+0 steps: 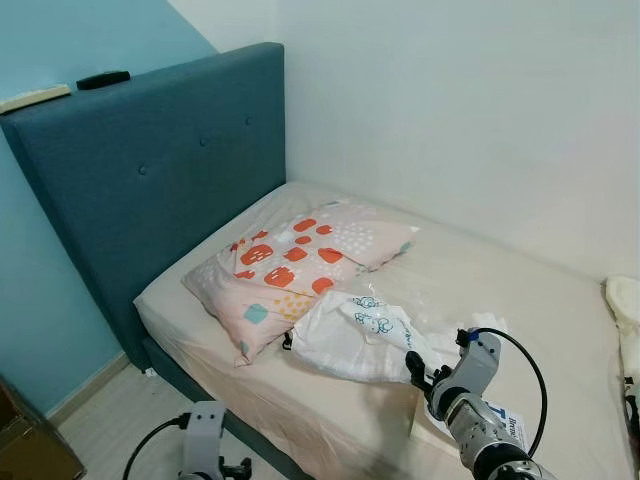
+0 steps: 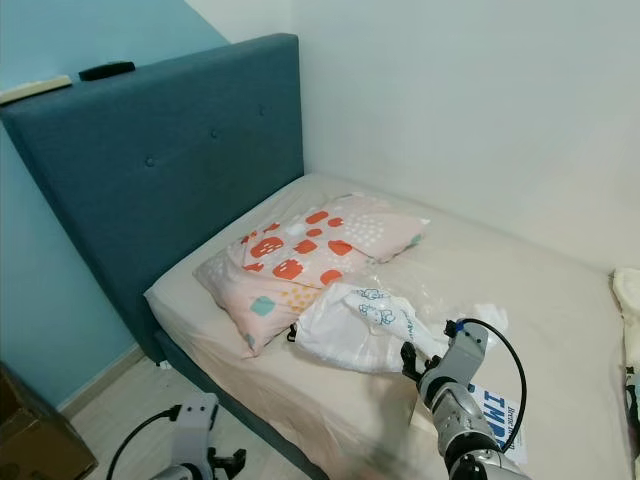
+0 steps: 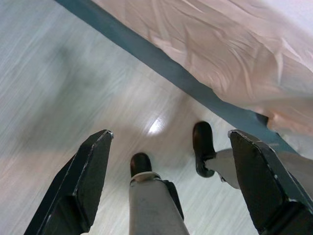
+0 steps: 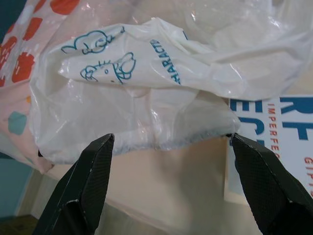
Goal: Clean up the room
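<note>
The right pincer (image 4: 168,183) is wide open just in front of the white plastic bag (image 1: 355,335) lying on the bed (image 1: 540,300) beside the pillow (image 1: 290,265), and the left pincer (image 3: 171,181) hangs open over the floor (image 3: 58,83).
</note>
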Motion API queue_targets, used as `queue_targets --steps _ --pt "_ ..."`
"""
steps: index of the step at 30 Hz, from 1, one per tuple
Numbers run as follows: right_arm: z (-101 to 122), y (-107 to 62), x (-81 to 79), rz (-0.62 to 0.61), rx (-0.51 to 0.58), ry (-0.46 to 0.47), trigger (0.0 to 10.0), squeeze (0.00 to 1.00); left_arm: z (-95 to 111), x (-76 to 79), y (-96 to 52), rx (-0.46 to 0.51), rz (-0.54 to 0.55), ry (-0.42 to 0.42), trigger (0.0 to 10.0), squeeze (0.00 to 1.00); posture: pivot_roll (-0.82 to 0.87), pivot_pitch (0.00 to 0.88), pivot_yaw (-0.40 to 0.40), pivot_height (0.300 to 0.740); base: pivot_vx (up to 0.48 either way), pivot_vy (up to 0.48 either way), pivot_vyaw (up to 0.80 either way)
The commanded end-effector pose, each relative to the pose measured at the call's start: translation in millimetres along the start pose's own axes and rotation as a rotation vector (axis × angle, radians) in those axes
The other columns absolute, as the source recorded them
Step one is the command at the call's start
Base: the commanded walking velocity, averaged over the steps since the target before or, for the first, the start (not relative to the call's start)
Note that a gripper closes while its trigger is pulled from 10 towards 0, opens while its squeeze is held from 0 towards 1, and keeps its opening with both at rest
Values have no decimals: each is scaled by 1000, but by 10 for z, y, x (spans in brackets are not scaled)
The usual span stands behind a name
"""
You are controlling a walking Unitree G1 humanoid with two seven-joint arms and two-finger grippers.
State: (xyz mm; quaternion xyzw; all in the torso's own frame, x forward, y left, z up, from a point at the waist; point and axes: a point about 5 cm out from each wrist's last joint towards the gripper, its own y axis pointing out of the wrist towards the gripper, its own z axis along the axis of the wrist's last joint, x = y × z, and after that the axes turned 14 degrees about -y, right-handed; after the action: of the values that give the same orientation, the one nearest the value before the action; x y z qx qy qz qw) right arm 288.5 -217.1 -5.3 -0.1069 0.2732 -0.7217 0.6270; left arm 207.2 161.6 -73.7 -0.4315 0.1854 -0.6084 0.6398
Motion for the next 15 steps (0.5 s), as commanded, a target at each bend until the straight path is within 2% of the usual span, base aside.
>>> queue_targets --steps 1,11,15 --pt "-74 -21 46 -12 -34 23 10000 0 8 -44 -8 6 17 -24 10000 0 44 32 -44 670 0 0 0" --pt "-133 -36 61 -18 -57 36 10000 0 -2 -34 -7 3 11 -20 10000 0 47 23 -48 630 0 0 0" --pt "-80 -30 75 -28 -22 49 10000 0 -30 -19 -7 -6 4 -12 10000 0 49 19 -47 615 0 0 0"
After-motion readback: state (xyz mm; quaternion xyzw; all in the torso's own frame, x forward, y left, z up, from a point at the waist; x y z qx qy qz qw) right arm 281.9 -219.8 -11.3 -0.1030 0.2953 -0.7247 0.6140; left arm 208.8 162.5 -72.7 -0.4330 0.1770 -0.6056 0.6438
